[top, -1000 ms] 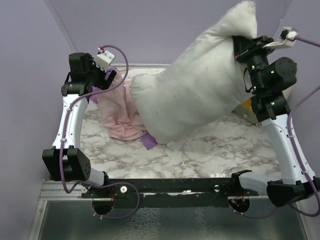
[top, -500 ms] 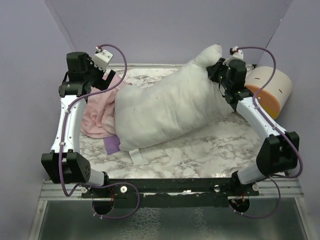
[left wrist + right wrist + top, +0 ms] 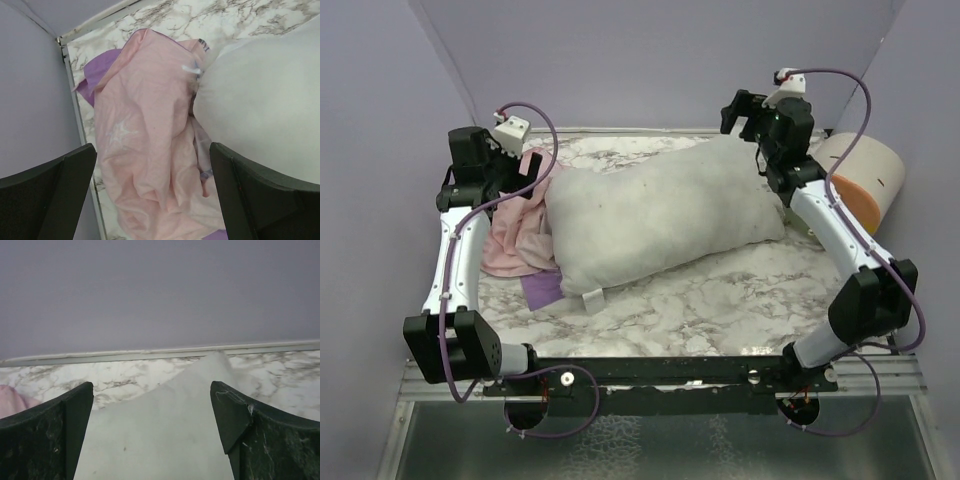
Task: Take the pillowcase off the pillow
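**As both pairs of jaws stand open, the pillow lies bare**

It rests flat on the marble table. The pillowcase is crumpled against its left end, pale pink side outward. The left gripper hangs above the pillowcase, jaws spread and holding nothing. The right gripper, equally spread, hovers over the pillow's far right corner. The white tag at the pillow's near edge is too small to read.
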